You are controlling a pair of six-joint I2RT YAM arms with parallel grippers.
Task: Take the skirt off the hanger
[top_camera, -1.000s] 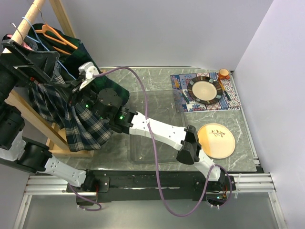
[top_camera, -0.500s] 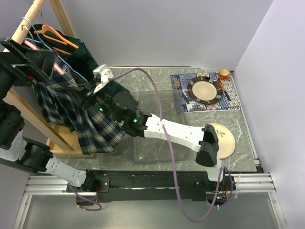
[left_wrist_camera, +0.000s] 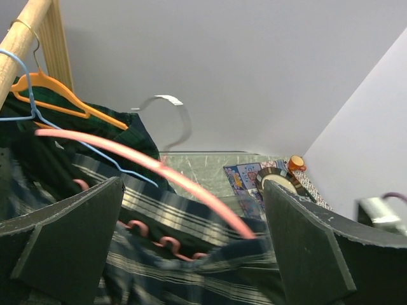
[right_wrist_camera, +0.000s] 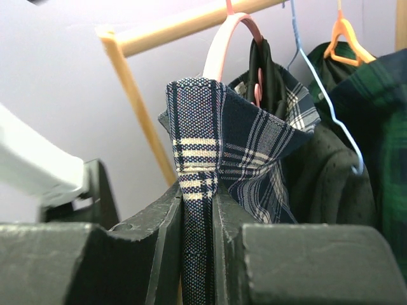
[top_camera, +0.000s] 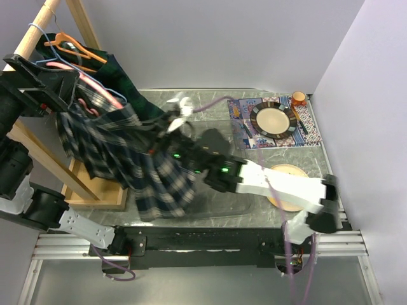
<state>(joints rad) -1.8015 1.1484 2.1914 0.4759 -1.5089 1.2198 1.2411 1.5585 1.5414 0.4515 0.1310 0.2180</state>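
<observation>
The navy and white plaid skirt [top_camera: 137,162] stretches from the pink hanger [top_camera: 89,105], now off the wooden rail, down toward the table's middle. My right gripper [top_camera: 167,132], blurred in the top view, is shut on a fold of the skirt's edge [right_wrist_camera: 199,190], and the fabric stands up between its jaws. The pink hanger [right_wrist_camera: 219,44] is behind it. My left gripper [top_camera: 63,89] is up at the rail and open. Its wide-apart fingers [left_wrist_camera: 63,235] straddle the pink hanger's arm [left_wrist_camera: 159,168] without touching it, with the skirt [left_wrist_camera: 191,267] below.
A blue wire hanger [right_wrist_camera: 318,76] and an orange hanger [right_wrist_camera: 346,32] with dark green clothes [top_camera: 117,79] hang on the wooden rail [right_wrist_camera: 191,22]. A clear bin [top_camera: 213,213] sits mid-table. At the right are a dark-rimmed plate [top_camera: 272,119] on a patterned mat, an orange cup [top_camera: 297,98] and a tan plate [top_camera: 289,187].
My right arm has swung right and toward the table's middle, pulling the skirt out sideways from the hanger. The left gripper has stayed by the rail.
</observation>
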